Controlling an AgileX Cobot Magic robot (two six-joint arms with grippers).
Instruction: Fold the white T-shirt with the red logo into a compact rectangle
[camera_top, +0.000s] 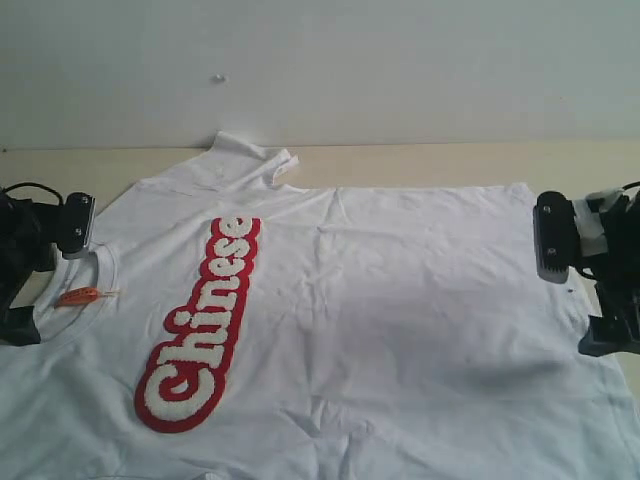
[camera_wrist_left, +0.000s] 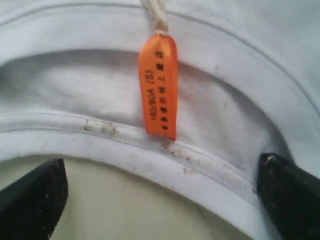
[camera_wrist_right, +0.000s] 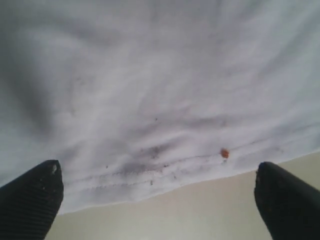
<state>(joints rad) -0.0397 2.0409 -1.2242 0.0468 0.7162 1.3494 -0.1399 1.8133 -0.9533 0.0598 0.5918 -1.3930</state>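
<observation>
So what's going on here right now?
The white T-shirt lies spread flat on the table with the red logo facing up, and it is not folded yet. The left hand sits open at the collar, by the orange tag. The right hand sits open at the opposite hem. Neither grips any cloth.

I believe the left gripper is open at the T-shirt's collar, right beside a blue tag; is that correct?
Not quite: the tag is orange, not blue, as the left wrist view shows. The left gripper is indeed open at the collar of the white T-shirt.
</observation>
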